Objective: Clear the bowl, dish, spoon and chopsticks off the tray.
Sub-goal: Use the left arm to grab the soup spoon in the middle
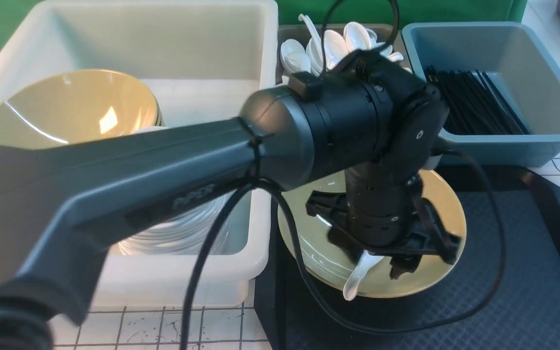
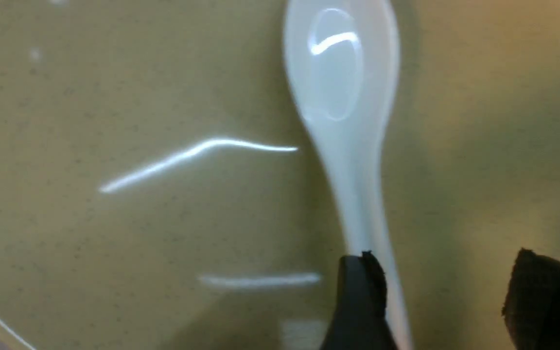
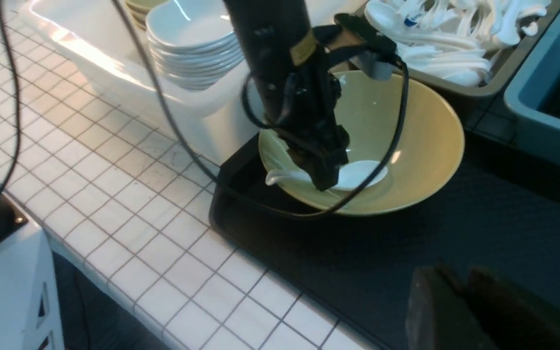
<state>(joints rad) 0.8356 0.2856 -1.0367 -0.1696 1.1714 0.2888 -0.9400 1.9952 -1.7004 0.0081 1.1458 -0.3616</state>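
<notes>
A white tiled counter (image 1: 163, 325) with dark grout lines carries everything. A large black tray (image 1: 528, 291) with a raised rim and diamond-textured surface lies on it at the right. A deep white tub (image 1: 202, 277) stands just beside the tray's left edge. Behind the tray stand a brown-grey bin (image 1: 287, 29) and, to its right, a blue-grey bin (image 1: 503, 148).

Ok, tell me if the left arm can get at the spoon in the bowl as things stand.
Probably yes. The left end effector is down inside the bowl, open, with the handle of the spoon lying between its fingers, close against one. Nothing sits in the way.
</notes>
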